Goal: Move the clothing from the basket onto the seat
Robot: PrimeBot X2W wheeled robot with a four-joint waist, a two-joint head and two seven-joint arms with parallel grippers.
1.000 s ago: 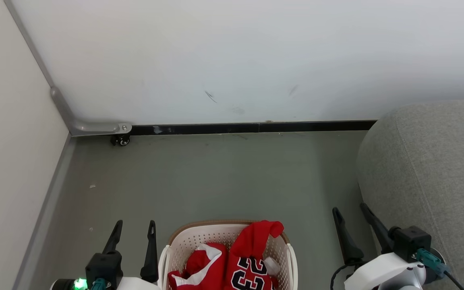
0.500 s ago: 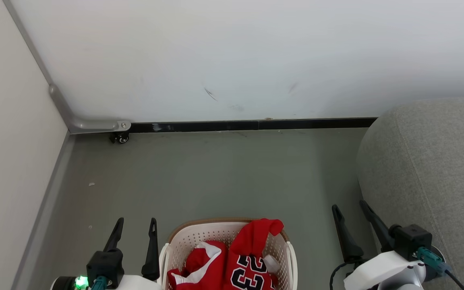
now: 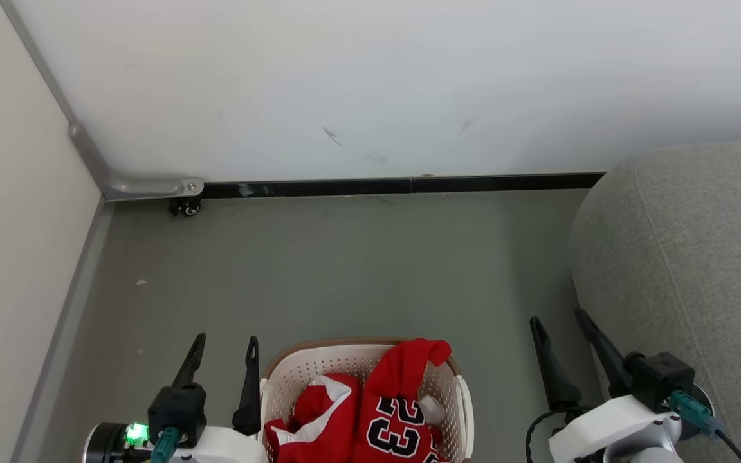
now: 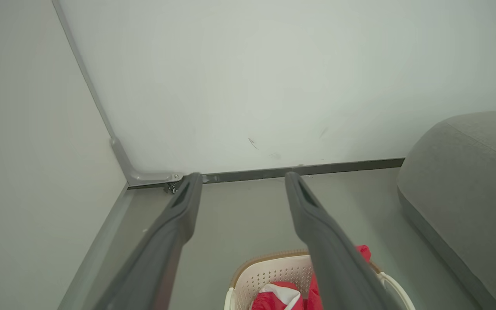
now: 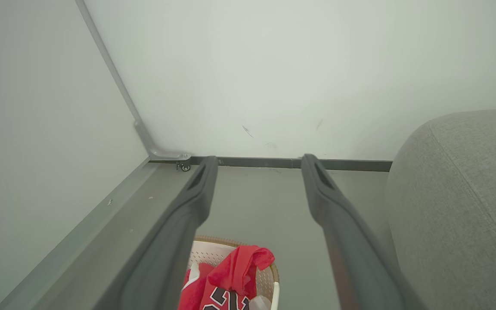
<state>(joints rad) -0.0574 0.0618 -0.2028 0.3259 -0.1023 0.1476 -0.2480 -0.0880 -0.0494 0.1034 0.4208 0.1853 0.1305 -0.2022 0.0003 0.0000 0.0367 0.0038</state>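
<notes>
Both sets of jaws are spread wide & empty: left gripper (image 3: 226,337) at lower left of head view, just beside the left wall of the cream-white perforated plastic laundry basket (image 3: 293,379) w/ brown rim band; right gripper (image 3: 556,316) at lower right, between basket and the large grey woven-fabric seat (image 3: 686,257). Soft red clothing (image 3: 370,418) w/ white panels lies bunched inside the basket at bottom centre. The rt piece is a jersey w/ black, white-outlined 23, and one red fold is draped over the far rim. Basket stands on the dull grey-green floor (image 3: 345,270), apart from the seat, which takes up the rt edge of frame w/ rounded corner & stitched seam. White wall (image 3: 370,83) runs across the top, black baseboard (image 3: 409,185) along its foot. At upper left, a grey metal bracket (image 3: 145,188) w/ small black caster (image 3: 185,207) under it. L wrist view: basket rim & red cloth at bottom centre, seat at rt. R wrist view: basket & clothing low centre, seat at rt.
</notes>
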